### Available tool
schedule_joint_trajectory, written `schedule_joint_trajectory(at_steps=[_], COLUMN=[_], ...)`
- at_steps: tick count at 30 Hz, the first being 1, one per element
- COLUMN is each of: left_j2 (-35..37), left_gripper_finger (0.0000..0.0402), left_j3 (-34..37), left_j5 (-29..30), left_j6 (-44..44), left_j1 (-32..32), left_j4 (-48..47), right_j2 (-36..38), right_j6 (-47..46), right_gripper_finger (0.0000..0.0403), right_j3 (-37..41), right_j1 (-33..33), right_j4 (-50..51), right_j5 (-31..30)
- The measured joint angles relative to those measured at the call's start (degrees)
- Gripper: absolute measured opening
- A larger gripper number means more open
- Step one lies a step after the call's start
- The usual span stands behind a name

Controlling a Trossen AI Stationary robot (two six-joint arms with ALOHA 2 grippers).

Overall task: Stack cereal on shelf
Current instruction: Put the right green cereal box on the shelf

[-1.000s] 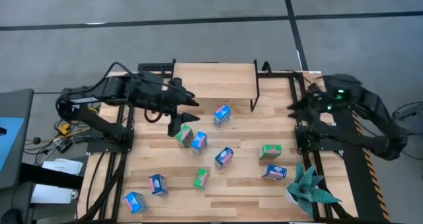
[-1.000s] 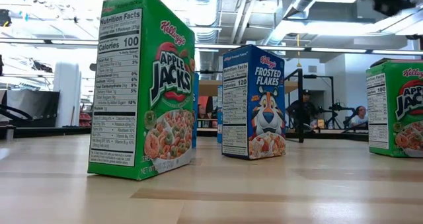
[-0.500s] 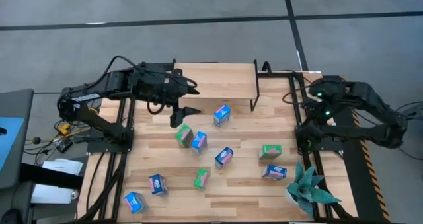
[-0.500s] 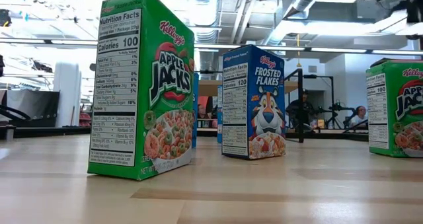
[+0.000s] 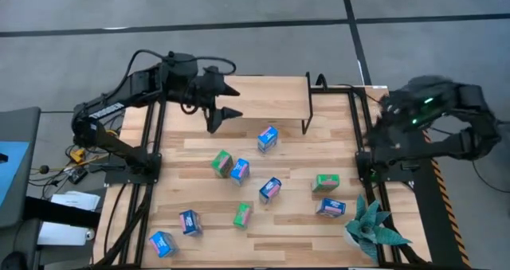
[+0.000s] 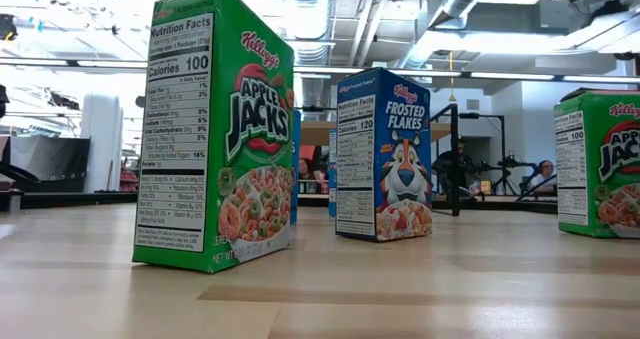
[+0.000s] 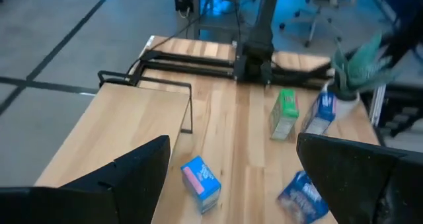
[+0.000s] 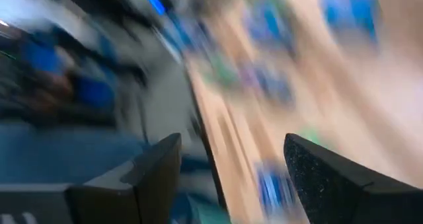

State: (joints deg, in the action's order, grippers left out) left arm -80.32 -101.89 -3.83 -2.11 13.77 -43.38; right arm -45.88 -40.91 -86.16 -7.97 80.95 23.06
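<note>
Several small cereal boxes stand and lie scattered on the wooden tabletop, among them a blue one (image 5: 268,138), a green and a blue one side by side (image 5: 229,166), and a green one (image 5: 325,182). The shelf (image 5: 263,96) stands at the far edge with nothing on its board. My left gripper (image 5: 229,101) is open and empty, raised by the shelf's left end. In the left wrist view (image 7: 228,184) it looks over the shelf (image 7: 125,128) and a blue box (image 7: 201,182). My right gripper (image 8: 231,178) is open and empty, by the table's right edge (image 5: 388,115).
A teal spiky plant (image 5: 372,230) stands at the near right corner. In the low view a green box (image 6: 215,129), a blue box (image 6: 385,154) and another green box (image 6: 605,164) stand upright close to the camera. People sit in the room beyond the table (image 6: 462,164).
My left gripper has gone from high above the green and blue boxes toward the table's far edge, to the shelf's left end, staying open. My right arm has drawn back toward the table's right edge and is in quick motion. No box has moved.
</note>
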Motion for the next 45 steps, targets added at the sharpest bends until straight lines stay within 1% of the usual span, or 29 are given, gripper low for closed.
schedule_joint_trajectory(at_steps=[2,3,5,8,10,12,13,14,15,16,19,21,22,24,26,27,29,32,34,37,38,40,43,45], left_j2=[-0.3,-0.4,-0.9,-2.0,-2.9,-3.8,-4.3,-4.7,-5.2,-5.6,-6.2,-6.1,-6.1,-6.0,-5.7,-5.5,-5.5,-5.7,-5.9,-6.1,-6.1,-6.0,-6.0,-6.0], left_gripper_finger=[0.0320,0.0320,0.0320,0.0320,0.0320,0.0320,0.0320,0.0320,0.0320,0.0320,0.0320,0.0320,0.0320,0.0320,0.0320,0.0320,0.0320,0.0320,0.0320,0.0320,0.0320,0.0320,0.0320,0.0320], left_j3=[0.0,0.0,0.0,0.0,0.0,0.0,0.0,0.0,0.0,0.0,0.0,0.0,0.0,0.0,0.0,0.0,0.0,0.0,0.0,0.0,0.0,0.0,0.0,0.0], left_j5=[0.0,0.1,1.2,1.4,1.5,1.5,1.5,1.4,1.4,1.2,1.0,0.1,-0.2,-0.3,-0.2,-0.2,-0.2,-0.2,-0.2,0.0,0.0,0.0,-0.2,-0.3], left_j6=[-1.9,-2.1,-3.0,-3.9,-4.0,-4.0,-4.0,-4.0,-3.9,-3.8,-3.8,-3.8,-3.8,-3.8,-3.8,-3.7,-3.6,-3.6,-3.1,-3.1,-3.1,-3.1,-3.5,-3.6], left_j1=[0.4,0.5,0.5,0.4,0.4,0.4,0.4,0.4,0.4,0.4,0.4,0.4,0.4,0.4,0.4,0.4,0.4,0.5,0.5,0.5,0.5,0.5,0.5,0.5], left_j4=[1.3,1.6,4.3,6.8,9.4,10.7,11.5,11.4,11.1,11.1,10.8,10.8,10.8,10.5,9.9,9.9,9.4,9.3,9.6,9.3,9.4,9.7,10.8,11.5], right_j2=[-0.7,-0.8,-0.4,0.4,0.5,-0.8,-1.9,-3.3,-4.8,-6.1,-7.9,-8.8,-9.0,-8.5,-8.2,-7.8,-7.3,-6.8,-6.5,-5.9,-5.7,-5.0,-4.6,-4.7], right_j6=[-1.1,-2.0,-5.9,-13.6,-16.7,-17.2,-15.9,-14.2,-13.1,-12.8,-16.4,-20.4,-22.4,-23.4,-23.6,-24.4,-26.8,-32.4,-35.1,-39.3,-40.3,-40.7,-38.6,-36.3], right_gripper_finger=[0.0287,0.0286,0.0286,0.0286,0.0286,0.0285,0.0285,0.0285,0.0285,0.0285,0.0285,0.0285,0.0285,0.0286,0.0286,0.0286,0.0286,0.0286,0.0286,0.0286,0.0286,0.0286,0.0286,0.0286], right_j3=[1.9,3.0,4.6,3.2,0.8,-1.9,-3.3,-4.6,-5.6,-6.3,-5.9,-3.3,-1.0,5.0,10.3,12.2,15.6,21.0,24.4,28.2,29.5,31.3,33.5,34.5], right_j1=[3.6,5.6,9.8,15.9,19.3,22.2,23.8,25.4,27.2,29.0,35.2,39.7,42.2,46.9,51.2,53.0,56.8,62.2,64.9,67.3,67.7,67.8,66.7,65.1], right_j4=[8.2,9.6,8.0,-2.2,-11.7,-20.6,-23.9,-25.1,-23.8,-20.3,-1.4,8.8,10.3,6.4,1.5,0.6,1.0,1.8,1.2,0.1,0.1,0.8,0.2,-1.3], right_j5=[1.3,1.8,2.6,2.3,-0.3,-4.0,-5.9,-7.8,-9.3,-10.9,-13.8,-15.5,-17.1,-20.9,-26.5,-29.7,-34.0,-37.0,-41.8,-50.4,-51.9,-52.1,-48.9,-48.1])
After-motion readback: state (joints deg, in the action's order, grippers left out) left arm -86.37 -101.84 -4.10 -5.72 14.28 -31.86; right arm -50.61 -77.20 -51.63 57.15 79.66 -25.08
